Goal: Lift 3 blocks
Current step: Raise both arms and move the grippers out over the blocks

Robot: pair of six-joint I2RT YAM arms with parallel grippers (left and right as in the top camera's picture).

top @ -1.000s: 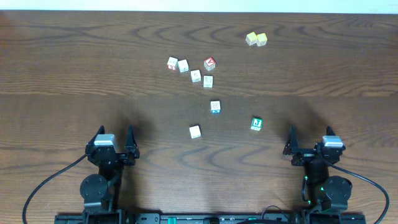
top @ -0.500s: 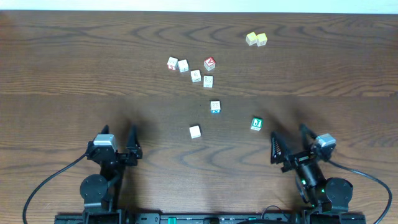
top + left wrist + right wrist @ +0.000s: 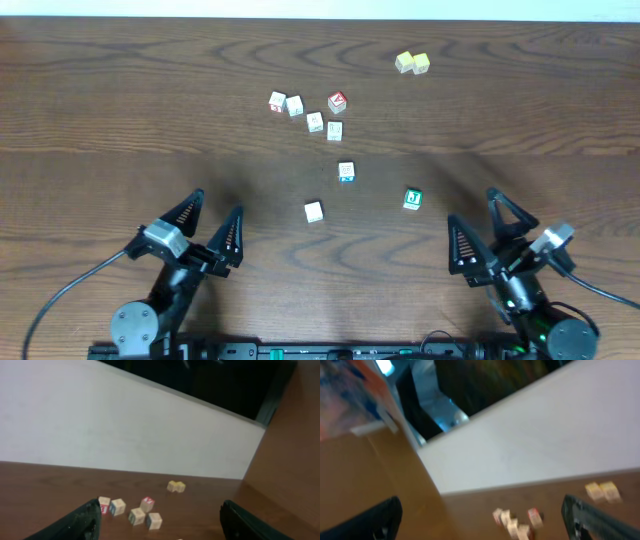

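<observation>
Three blocks lie apart on the wooden table in the overhead view: a green-faced block (image 3: 412, 198) with a white letter, a pale block with blue marks (image 3: 346, 171), and a cream block (image 3: 314, 211). My left gripper (image 3: 212, 222) is open, to the near left of the cream block. My right gripper (image 3: 482, 228) is open too, to the near right of the green block. Neither touches a block. Both wrist views look over the three blocks toward the far cubes. The left gripper (image 3: 161, 506) and the right gripper (image 3: 480, 510) hold nothing.
A row of several cubes (image 3: 305, 113) with a red-faced cube (image 3: 338, 101) lies beyond the blocks, also seen by the left wrist as the cube row (image 3: 130, 512). Two pale-yellow cubes (image 3: 412, 63) sit at the far edge. A white wall (image 3: 125, 430) rises behind the table.
Both arms have tipped forward and reached toward the blocks, the right one first. Their fingers now point out over the table. No block has moved and both grippers stay open.
</observation>
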